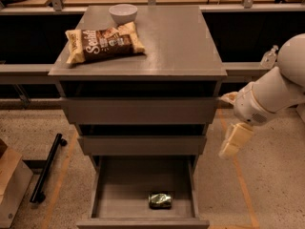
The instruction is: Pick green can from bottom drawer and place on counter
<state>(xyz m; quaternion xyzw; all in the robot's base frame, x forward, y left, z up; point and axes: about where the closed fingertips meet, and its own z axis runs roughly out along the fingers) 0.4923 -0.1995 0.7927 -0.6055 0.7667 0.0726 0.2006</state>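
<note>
Camera view: the gripper [235, 140] is held right of the cabinet [143, 111], well apart from the green can [160, 200]; it is spread wide open. The can is seen lying sideways in the open bottom drawer [109, 194]. Grasping, lifting and placing on the counter [181, 42] are judged undone.

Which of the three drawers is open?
The bottom drawer, pulled out with the green can inside; both upper drawers are shut. The gripper hangs right of the cabinet.
</note>
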